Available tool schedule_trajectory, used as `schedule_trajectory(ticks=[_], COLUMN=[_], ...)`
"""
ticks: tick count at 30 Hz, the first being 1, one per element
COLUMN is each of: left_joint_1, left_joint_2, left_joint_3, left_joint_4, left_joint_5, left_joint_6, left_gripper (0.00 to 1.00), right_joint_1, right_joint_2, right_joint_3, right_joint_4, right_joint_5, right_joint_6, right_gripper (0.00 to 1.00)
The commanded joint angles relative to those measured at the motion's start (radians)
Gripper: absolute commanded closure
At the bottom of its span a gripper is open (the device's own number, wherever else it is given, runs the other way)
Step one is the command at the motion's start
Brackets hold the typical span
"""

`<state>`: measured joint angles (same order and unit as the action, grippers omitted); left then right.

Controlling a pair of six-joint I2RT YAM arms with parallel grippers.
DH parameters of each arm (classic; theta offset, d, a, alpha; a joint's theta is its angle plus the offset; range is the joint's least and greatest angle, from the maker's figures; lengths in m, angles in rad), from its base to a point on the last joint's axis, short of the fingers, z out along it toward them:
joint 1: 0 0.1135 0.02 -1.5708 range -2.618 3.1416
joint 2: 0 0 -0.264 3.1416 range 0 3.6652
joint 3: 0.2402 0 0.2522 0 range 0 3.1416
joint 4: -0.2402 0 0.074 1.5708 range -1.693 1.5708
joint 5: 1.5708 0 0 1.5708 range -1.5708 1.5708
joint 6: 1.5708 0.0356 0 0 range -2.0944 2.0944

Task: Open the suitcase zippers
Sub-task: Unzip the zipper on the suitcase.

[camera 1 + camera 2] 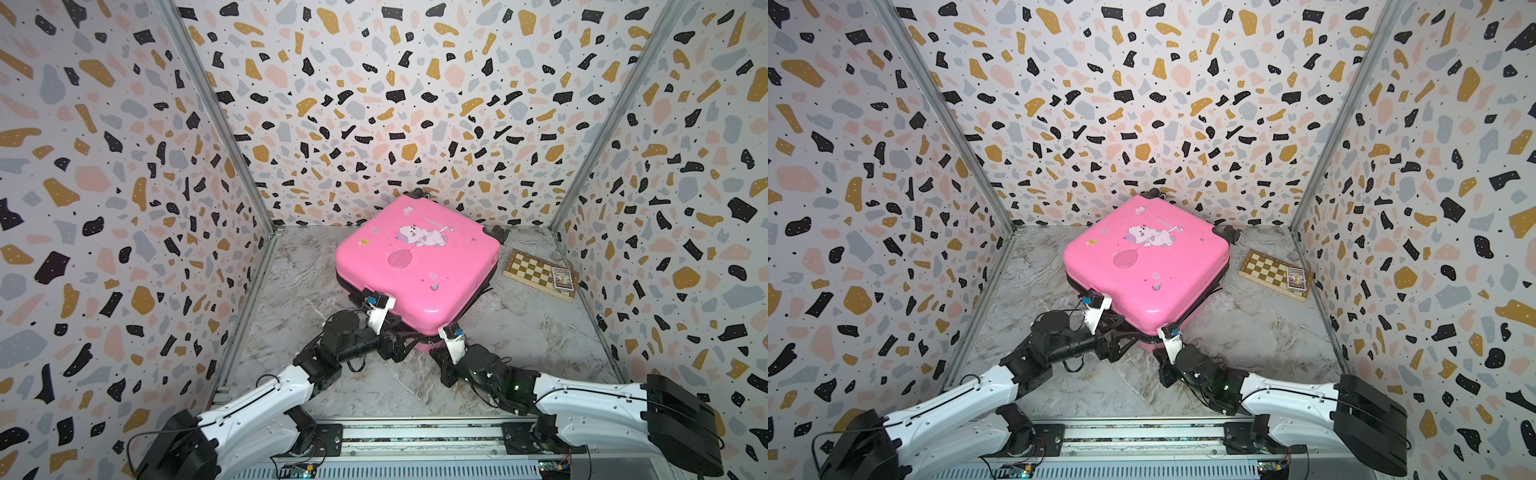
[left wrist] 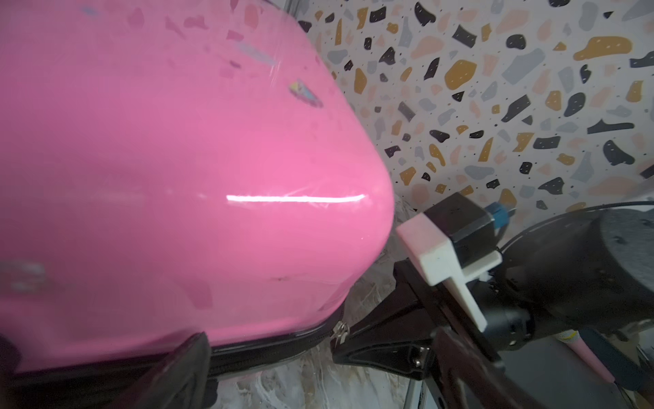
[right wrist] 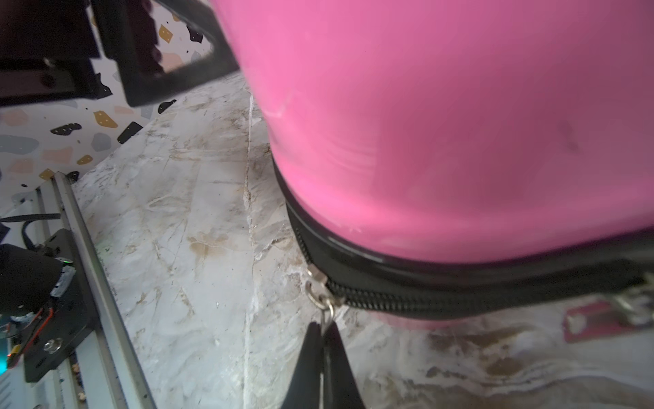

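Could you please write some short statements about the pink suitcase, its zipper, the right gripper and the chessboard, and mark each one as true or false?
1. The glossy pink hard-shell suitcase lies on the marble-patterned table with its cat print facing up. True.
2. The right gripper is open and clear of the zipper. False: it is shut on the small metal zipper pull at the case's near corner.
3. The flat wooden chessboard lies on top of the suitcase. False: it lies on the table beside the case, apart from it.
4. A small printed card box rests on the chessboard. True.
5. The suitcase's black wheels point toward the robot. False: they are on the far side, toward the back wall.
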<state>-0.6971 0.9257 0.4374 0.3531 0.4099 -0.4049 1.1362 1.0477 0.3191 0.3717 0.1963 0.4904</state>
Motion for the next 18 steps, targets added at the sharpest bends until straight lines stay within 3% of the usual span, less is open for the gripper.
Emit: schedule_trajectory(ticks=[1,5,9,10,15,18], left_joint_1=[-0.004,-0.002,0.022,0.05,0.366,0.49], left_joint_2=[-0.113,-0.166,-0.064,-0.03,0.14,0.194], left_joint_3=[0.028,0.136,0.312,0.35,0.477,0.524], left_joint_4=[-0.072,-0.303,-0.553,-0.603,-0.645,-0.634], left_joint_5=[-0.106,-0.311,-0.548,-0.555,-0.255,-0.18], left_joint_6=[0.039,0.054,0.046,0.029,-0.111,-0.141], left_gripper=[0.01,0.01,0.01,0.01,0.01,0.01], right_joint_1=[0.039,0.04,0.039,0.038,0.04,0.039], right_joint_2=[-0.077,-0.161,-0.22,-0.227,-0.255,-0.289], right_joint_3=[-0.051,-0.085,-0.111,-0.116,-0.122,-0.127], right_joint_4=[-0.1,-0.138,-0.151,-0.155,-0.19,-0.228], right_joint_5=[-0.061,-0.028,-0.016,-0.016,-0.021,-0.023], right_joint_6=[0.036,0.046,0.053,0.053,0.062,0.069], right_gripper=[1.0,1.0,1.0,1.0,1.0,1.0])
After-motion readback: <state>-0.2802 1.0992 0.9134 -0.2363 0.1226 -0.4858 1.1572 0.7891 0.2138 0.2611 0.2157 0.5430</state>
